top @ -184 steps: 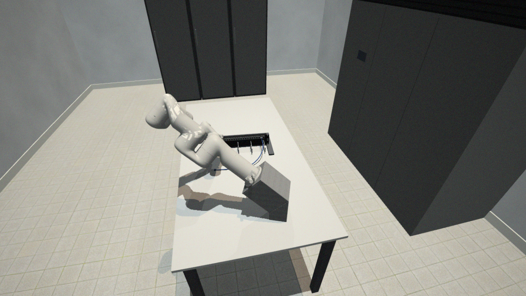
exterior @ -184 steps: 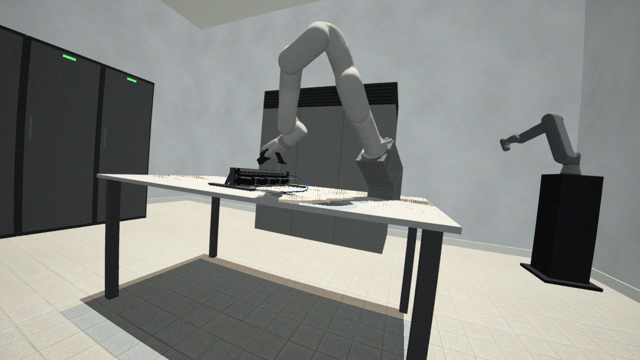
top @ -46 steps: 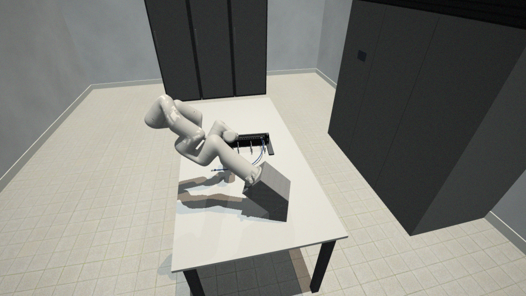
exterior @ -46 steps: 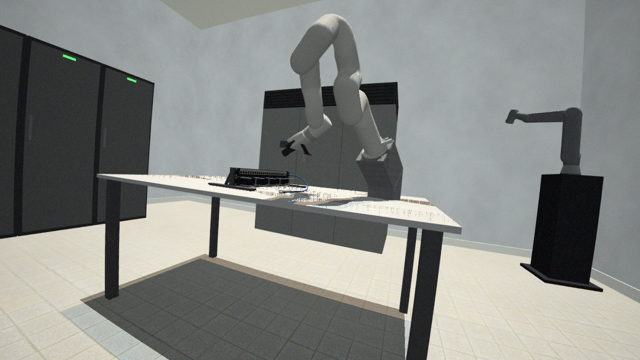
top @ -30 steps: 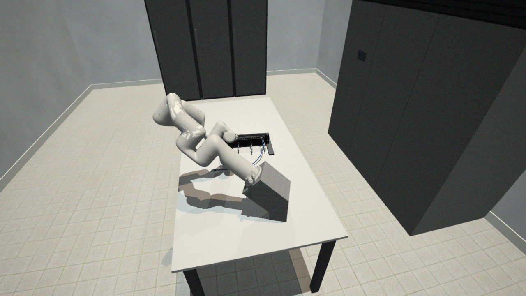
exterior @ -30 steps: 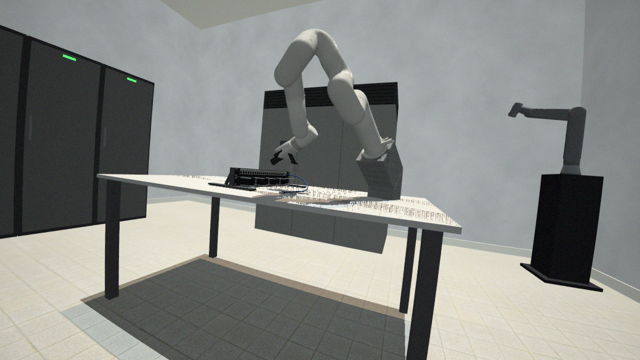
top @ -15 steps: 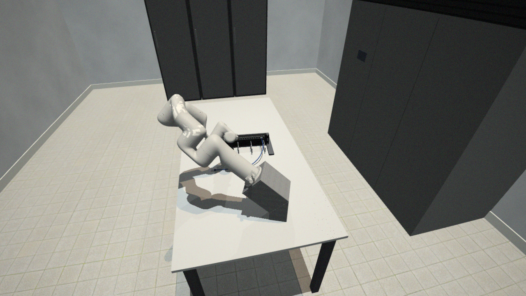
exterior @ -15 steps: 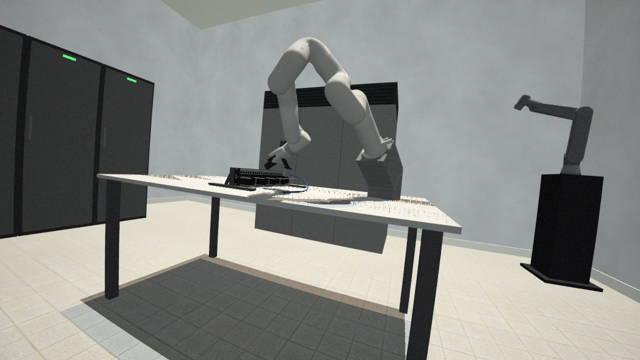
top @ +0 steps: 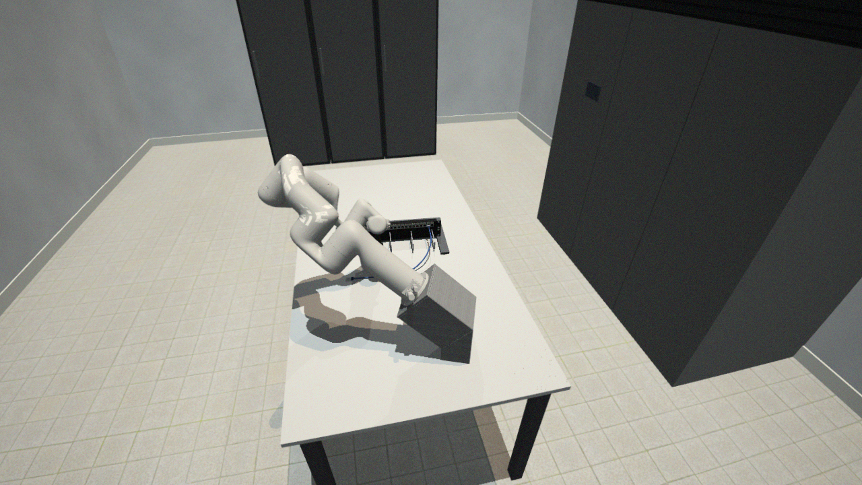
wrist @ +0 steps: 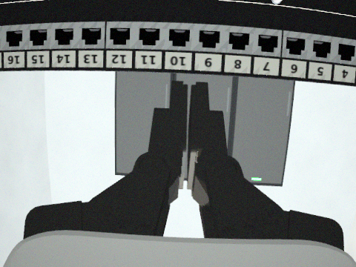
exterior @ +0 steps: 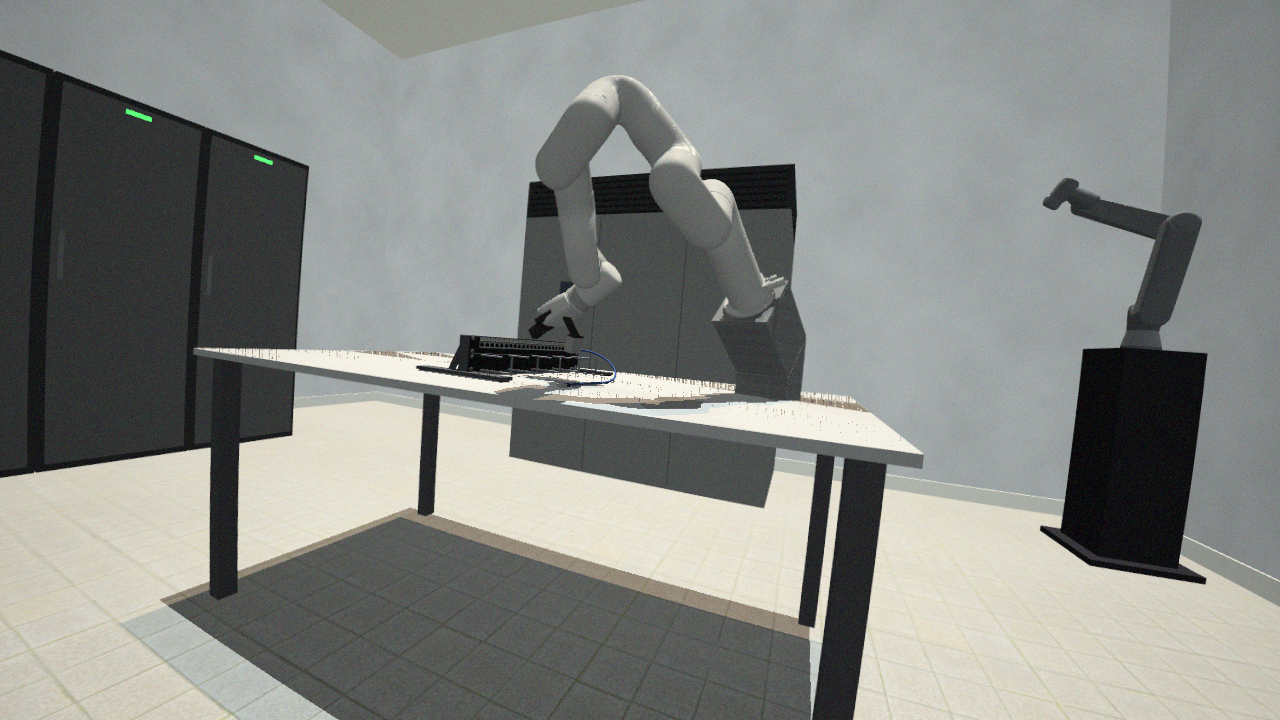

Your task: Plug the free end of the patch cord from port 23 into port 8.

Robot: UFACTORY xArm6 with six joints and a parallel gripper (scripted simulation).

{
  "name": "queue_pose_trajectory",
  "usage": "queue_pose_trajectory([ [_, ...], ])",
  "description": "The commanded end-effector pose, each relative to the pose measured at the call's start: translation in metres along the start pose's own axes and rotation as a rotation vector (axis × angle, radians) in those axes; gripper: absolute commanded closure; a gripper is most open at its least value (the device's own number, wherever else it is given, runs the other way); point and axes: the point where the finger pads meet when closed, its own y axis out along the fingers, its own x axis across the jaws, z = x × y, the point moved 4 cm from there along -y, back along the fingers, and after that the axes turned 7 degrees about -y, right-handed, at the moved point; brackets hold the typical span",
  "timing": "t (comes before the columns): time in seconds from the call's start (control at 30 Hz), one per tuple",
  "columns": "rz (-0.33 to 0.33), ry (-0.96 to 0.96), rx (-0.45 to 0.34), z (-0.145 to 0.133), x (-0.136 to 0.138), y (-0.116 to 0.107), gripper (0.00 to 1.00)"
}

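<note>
Tool [wrist: 188,91] closed on nothing, above rack [wrist: 148,10], blue cord [top: 421,258] on table [top: 385,374].

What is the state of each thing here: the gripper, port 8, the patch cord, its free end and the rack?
Gripper: shut, holding nothing, in front of ports 9 and 10.
Port 8: empty.
Patch cord: one end in the rack's right side, the rest loose on the table.
Free end: lying on the table, unplugged, not gripped.
Rack: standing on the table, away from its edges.
</note>
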Motion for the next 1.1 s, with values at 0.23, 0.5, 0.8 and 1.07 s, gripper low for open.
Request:
queue_pose_trajectory([
  [0.23,0.000,0.000,-0.002,-0.0011,0.0000,0.0001,1.00],
  [0.5,0.000,0.000,-0.002,-0.0011,0.0000,0.0000,1.00],
  [0.8,0.000,0.000,-0.002,-0.0011,0.0000,0.0000,1.00],
  [1.07,0.000,0.000,-0.002,-0.0011,0.0000,-0.0027,1.00],
])
